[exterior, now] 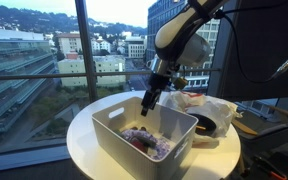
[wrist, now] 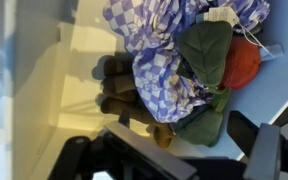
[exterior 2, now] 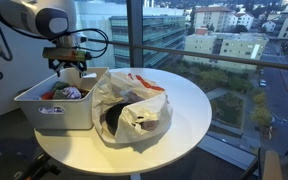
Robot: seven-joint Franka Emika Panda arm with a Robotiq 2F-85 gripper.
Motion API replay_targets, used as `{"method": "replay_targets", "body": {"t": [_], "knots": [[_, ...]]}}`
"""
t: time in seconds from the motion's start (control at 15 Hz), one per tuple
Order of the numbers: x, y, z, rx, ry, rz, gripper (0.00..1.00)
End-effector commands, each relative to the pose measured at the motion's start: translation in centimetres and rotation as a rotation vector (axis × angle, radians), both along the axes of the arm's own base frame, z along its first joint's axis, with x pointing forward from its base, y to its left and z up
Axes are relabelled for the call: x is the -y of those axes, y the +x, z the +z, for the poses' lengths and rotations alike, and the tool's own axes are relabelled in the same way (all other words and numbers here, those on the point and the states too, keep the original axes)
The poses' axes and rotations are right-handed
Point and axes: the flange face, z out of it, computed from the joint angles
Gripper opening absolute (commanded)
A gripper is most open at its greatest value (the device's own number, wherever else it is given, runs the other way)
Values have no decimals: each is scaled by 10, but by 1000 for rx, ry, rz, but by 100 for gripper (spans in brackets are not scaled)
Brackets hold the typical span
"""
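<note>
Claw [exterior: 147, 100] jaws stand spread as wide as they go, gripping nothing. It hangs just above the white bin [exterior: 109, 135] on the round table [exterior: 84, 150], not touching the heap inside. Straight beneath it in the wrist view lies a blue-and-white checked cloth [wrist: 164, 80], with a green cloth [wrist: 209, 50] and something orange [wrist: 244, 62] pressed against it. The orange thing is too blurred to name. The fingers [wrist: 259, 145] are dark and cut off at the bottom edge of the wrist view. Beside the bin sits a crumpled plastic bag [exterior 2: 134, 100] – a dark thing shows in its mouth, but I cannot tell what it is.
</note>
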Motion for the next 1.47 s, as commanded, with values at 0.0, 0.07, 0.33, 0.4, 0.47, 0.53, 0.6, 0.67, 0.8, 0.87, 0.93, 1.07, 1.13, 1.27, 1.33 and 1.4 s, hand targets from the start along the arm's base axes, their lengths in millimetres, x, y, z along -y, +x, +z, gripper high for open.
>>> {"method": "replay_targets", "body": {"t": [0.0, 0.07, 0.33, 0.4, 0.47, 0.53, 0.6, 0.67, 0.8, 0.87, 0.93, 1.07, 1.13, 1.27, 1.33, 1.4], "knots": [[-41, -4, -26, 17, 14, 116, 100], [-51, -9, -32, 13, 19, 140, 100], [-81, -30, -60, -28, 18, 222, 100], [-84, -36, -68, -49, 8, 240, 100], [-87, -41, -75, -68, 3, 253, 100], [-88, -45, -84, -80, -12, 268, 100], [-88, -48, -91, -82, -29, 288, 100], [-87, -49, -99, -81, -42, 313, 100], [-85, -52, -111, -90, -58, 336, 100], [-85, -52, -117, -90, -66, 346, 100], [-84, -51, -119, -81, -70, 355, 87], [-84, -50, -122, -63, -75, 366, 66], [-84, -48, -123, -55, -78, 369, 58], [-82, -46, -121, -42, -86, 371, 42], [-81, -44, -118, -36, -92, 371, 34], [-79, -41, -116, -35, -97, 367, 27]]}}
